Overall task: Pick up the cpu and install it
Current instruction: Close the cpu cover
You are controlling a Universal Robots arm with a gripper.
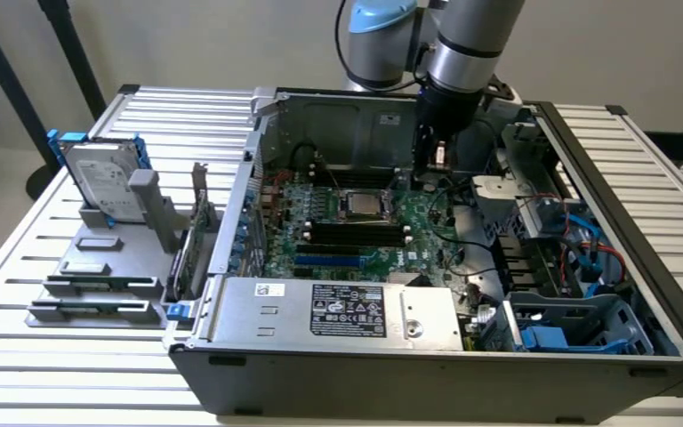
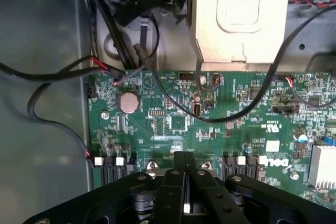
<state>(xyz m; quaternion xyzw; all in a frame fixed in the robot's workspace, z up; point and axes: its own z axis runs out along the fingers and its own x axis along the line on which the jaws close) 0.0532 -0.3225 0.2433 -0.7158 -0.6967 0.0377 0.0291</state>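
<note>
Hovering over the motherboard [image 2: 210, 124] in the open computer case [image 1: 437, 374], the claw [image 2: 185, 166] is seen closed. The cpu [image 1: 362, 206] is seated in its socket nearby.

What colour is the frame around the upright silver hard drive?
Blue; the plastic frame shows best in the exterior view.

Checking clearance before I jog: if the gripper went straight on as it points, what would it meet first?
Probably the green motherboard, right below the shut gripper, off to one side of the cpu in the exterior view; depth is unclear.
</note>
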